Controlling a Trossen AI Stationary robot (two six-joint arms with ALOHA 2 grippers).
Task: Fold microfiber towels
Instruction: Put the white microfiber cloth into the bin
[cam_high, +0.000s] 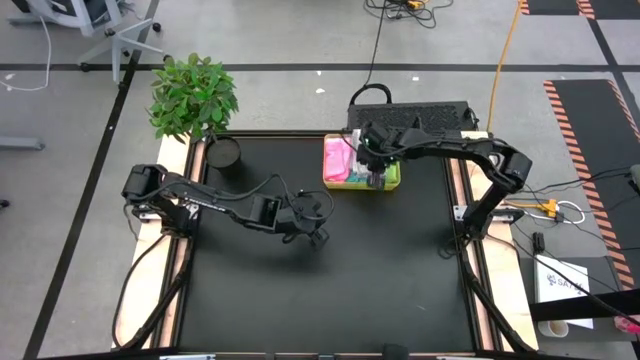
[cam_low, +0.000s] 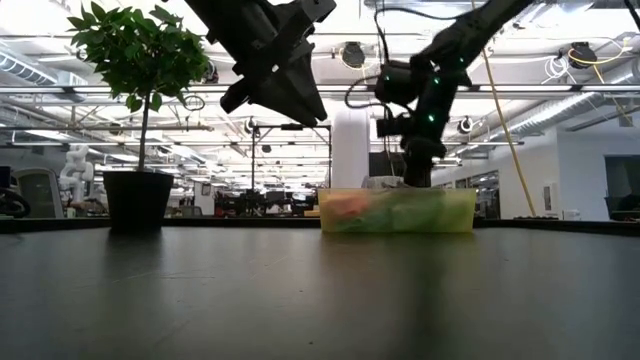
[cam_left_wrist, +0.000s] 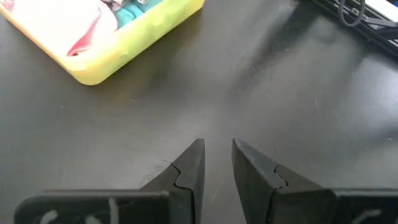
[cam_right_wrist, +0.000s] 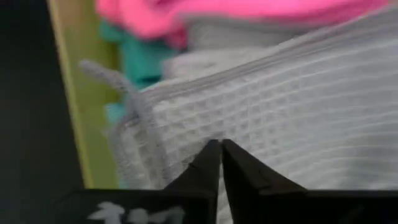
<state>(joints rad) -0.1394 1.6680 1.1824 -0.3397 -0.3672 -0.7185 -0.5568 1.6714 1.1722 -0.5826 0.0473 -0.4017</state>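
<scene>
A yellow-green tray (cam_high: 393, 180) stands at the black mat's far edge and holds the towels. A pink towel (cam_right_wrist: 249, 12) lies at the top, a teal one (cam_right_wrist: 140, 59) sits against the tray wall (cam_right_wrist: 74, 93), and a white waffle-weave towel (cam_right_wrist: 280, 112) lies nearest my fingers. My right gripper (cam_right_wrist: 219, 146) reaches down into the tray (cam_low: 440, 212) and is shut on the white towel. My left gripper (cam_left_wrist: 217, 149) hovers over the bare mat near the middle (cam_high: 318, 232). Its fingers stand slightly open with nothing between them. My right gripper meets the white towel on its upper face (cam_right_wrist: 214, 134), a little inside the hemmed edge that carries a hang loop (cam_right_wrist: 124, 93). The fingers come from above, slanting down, and their tips are closed together on the cloth. Whether they have one layer or several does not show. The towel lies in the tray.
A potted plant (cam_high: 193, 95) stands at the mat's far left corner, in a dark round pot (cam_high: 222, 152). A black box with cables (cam_high: 420, 110) sits behind the tray. Bare black mat (cam_high: 330, 290) spreads across the near half of the table.
</scene>
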